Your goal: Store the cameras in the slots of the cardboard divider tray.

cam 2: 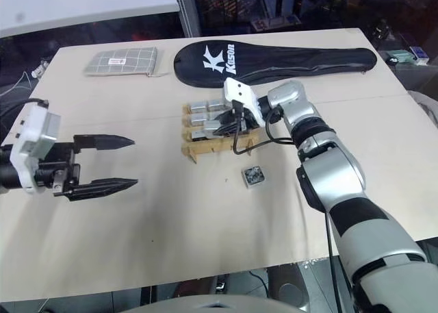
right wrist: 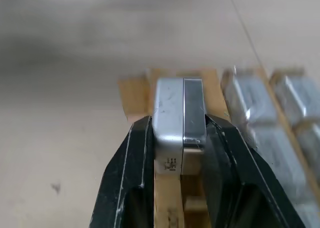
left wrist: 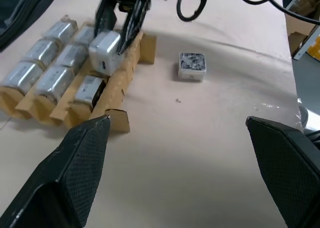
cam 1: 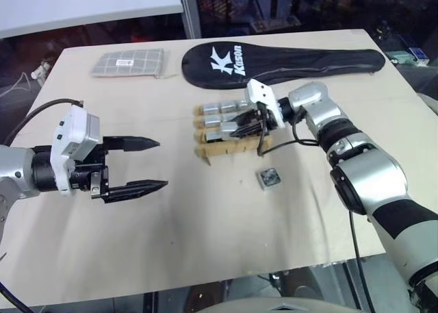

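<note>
Operator, your right gripper (right wrist: 179, 133) is clamped on a silver-grey camera (right wrist: 178, 113), one black finger on each flat side, and holds it over the near row of the cardboard divider tray (cam 1: 226, 147). From the left wrist view the held camera sits above the middle slot of that row, just clear of the cardboard strips; whether it touches them cannot be told. The tray lies at mid-table, just in front of a black racket cover (cam 1: 274, 61). The two rows behind are filled with stored cameras (left wrist: 47, 68), and another one (left wrist: 86, 90) occupies a near-row slot. One loose camera (cam 1: 269, 179) lies lens-up on the table (cam 1: 205, 238), just beside the tray. Your left gripper (cam 1: 150, 165) hangs above the table well apart from the tray, fingers spread wide, grasping nothing. A grey checked pouch (cam 1: 129, 62) rests at the far side.
</note>
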Available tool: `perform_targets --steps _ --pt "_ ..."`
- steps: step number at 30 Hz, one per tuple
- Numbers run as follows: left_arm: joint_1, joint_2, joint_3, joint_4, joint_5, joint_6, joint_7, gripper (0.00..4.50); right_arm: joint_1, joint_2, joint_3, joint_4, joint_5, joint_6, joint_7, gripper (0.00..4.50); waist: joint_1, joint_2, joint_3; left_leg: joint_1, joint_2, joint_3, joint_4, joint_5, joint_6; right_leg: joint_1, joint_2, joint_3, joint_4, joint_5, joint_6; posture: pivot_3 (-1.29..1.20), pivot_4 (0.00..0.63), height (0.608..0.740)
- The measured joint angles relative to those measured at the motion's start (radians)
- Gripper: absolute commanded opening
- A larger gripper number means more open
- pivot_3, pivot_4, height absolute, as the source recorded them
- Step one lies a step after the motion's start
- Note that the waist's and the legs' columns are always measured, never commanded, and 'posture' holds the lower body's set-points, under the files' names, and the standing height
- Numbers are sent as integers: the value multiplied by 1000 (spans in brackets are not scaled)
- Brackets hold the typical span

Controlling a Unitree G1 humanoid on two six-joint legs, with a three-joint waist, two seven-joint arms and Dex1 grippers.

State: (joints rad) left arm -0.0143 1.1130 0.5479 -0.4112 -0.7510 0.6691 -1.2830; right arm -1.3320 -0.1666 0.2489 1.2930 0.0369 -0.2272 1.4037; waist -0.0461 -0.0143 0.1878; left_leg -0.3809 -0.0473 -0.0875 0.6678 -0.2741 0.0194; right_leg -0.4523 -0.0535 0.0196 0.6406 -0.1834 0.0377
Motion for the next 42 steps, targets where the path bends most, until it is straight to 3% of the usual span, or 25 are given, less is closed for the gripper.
perform_targets --steps 25,32,33,42 --pt "50 0 26 32 24 -58 -44 4500 4 15 -19 27 -225 -200 -135 725 -15 0 0 0 0 -1 0 1 -2 0 1 -1 1 1 -2 0 150 740" --pt "53 -1 26 40 40 -73 -47 4500 21 14 -19 50 -261 -216 -147 4161 -17 0 0 0 0 -1 0 1 -2 0 1 0 1 1 -2 0 150 740" --pt "53 -1 26 40 40 -73 -47 4500 21 14 -21 50 -261 -216 -149 4344 -19 0 0 0 0 -1 0 1 -2 0 1 0 1 1 -2 0 150 740" --pt "44 -2 12 54 41 -87 -54 4500 21 4 -101 30 -196 -220 -109 4344 -23 0 0 0 0 -1 0 1 -2 0 1 0 2 1 -2 0 150 740"
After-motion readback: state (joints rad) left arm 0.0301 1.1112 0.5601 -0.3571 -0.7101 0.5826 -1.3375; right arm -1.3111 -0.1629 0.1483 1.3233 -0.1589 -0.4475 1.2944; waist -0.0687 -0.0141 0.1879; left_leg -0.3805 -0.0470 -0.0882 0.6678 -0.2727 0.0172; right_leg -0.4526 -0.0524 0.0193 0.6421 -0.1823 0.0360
